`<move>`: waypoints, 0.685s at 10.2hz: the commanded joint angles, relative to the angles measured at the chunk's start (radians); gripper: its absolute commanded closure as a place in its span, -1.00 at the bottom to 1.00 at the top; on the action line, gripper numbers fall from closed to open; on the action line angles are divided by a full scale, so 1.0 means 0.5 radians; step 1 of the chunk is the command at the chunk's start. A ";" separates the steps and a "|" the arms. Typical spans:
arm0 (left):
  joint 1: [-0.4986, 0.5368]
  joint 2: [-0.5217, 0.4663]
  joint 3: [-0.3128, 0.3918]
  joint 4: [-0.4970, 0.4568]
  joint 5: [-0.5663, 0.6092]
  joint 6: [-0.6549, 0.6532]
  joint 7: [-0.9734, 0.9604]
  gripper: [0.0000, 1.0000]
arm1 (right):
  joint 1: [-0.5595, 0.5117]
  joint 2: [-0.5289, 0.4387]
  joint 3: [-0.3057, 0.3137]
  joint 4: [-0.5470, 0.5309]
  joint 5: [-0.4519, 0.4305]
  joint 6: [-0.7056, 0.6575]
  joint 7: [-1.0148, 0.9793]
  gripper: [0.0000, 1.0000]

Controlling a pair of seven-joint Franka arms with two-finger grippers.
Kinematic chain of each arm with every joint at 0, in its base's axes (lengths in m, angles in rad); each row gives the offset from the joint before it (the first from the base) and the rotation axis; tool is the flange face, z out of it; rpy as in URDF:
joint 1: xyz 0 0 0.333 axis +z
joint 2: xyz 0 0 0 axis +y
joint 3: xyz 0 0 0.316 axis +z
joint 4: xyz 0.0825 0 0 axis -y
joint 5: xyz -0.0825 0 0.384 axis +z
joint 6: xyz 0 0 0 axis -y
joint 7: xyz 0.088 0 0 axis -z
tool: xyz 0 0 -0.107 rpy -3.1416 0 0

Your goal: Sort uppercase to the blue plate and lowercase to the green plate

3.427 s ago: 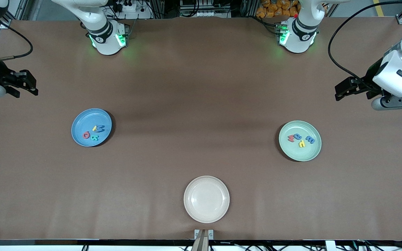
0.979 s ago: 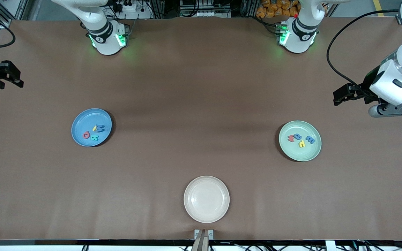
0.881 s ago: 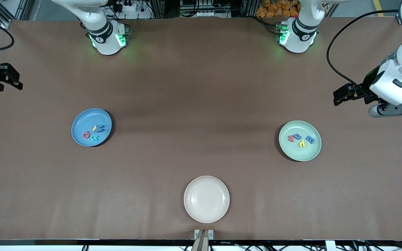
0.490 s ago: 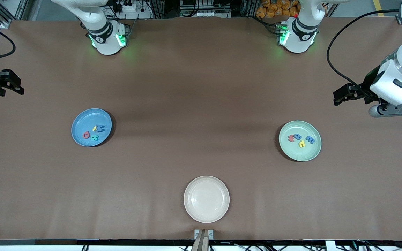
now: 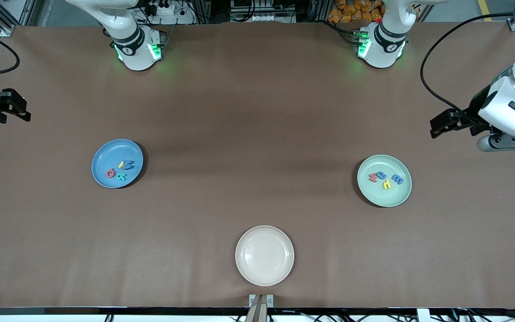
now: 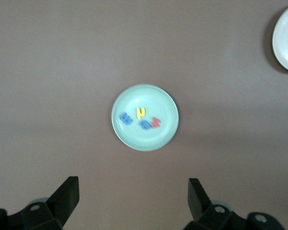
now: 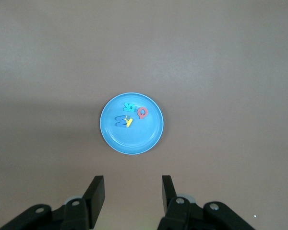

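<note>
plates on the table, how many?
3: blue plate toward the right arm's end, green plate toward the left arm's end, cream plate between them, nearest the front camera.

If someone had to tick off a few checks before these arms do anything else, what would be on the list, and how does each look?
1. Four letters in the blue plate: ok.
2. Four letters in the green plate: ok.
3. Cream plate holds no letters: ok.
4. No letters loose on the table: ok.
5. Left gripper open, holding nothing, over bare table near its end: ok.
6. Right gripper open, holding nothing, over its table end: ok.
</note>
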 commanded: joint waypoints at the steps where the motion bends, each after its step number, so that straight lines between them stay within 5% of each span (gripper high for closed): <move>1: 0.004 -0.010 -0.014 0.013 0.102 0.040 0.006 -1.00 | 0.021 0.025 -0.019 0.057 -0.002 -0.041 0.003 -0.13; 7: 0.004 -0.017 -0.020 0.013 0.025 0.037 0.006 -1.00 | 0.009 0.025 -0.022 0.054 0.080 -0.041 0.021 -0.13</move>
